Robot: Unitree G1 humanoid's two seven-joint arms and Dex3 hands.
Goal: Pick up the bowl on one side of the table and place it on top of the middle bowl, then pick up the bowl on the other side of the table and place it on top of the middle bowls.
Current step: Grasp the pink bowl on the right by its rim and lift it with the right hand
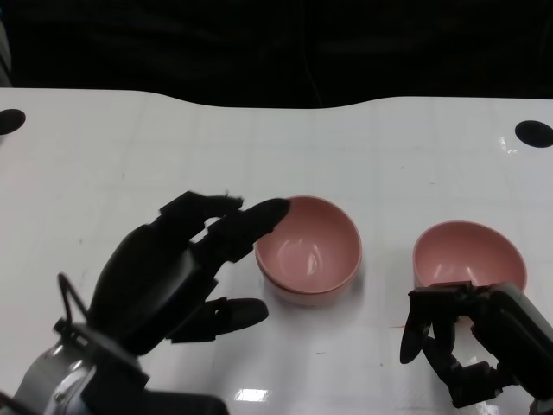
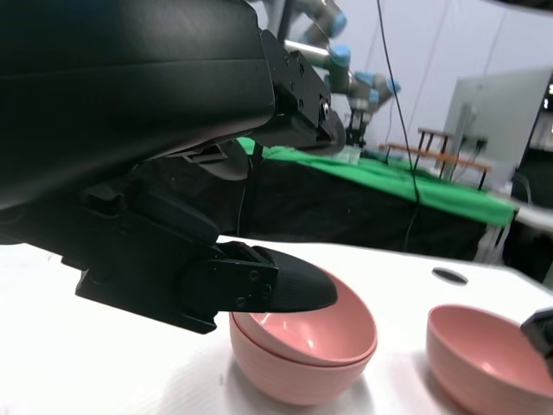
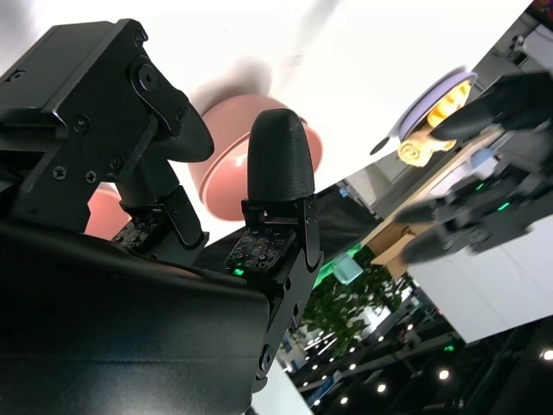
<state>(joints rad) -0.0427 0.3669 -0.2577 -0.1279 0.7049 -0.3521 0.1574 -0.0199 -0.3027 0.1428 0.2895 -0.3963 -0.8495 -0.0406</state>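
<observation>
Remaining pink bowl [image 1: 468,253] sits on white table [image 1: 104,164], right of stacked middle bowls [image 1: 308,248], just ahead of right hand [image 1: 471,346]. Looks light, rigid, smooth plastic, likely slippery; thin rim best hold. Right hand empty, fingers curled loosely apart. Left hand [image 1: 177,268] spread, empty, fingertips at stack rim.

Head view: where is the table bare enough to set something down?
Bare: the table's far strip beyond the stacked bowls, and its far left. Crowded: the near edge, with the left hand beside the stack and the right hand at the right bowl.
</observation>
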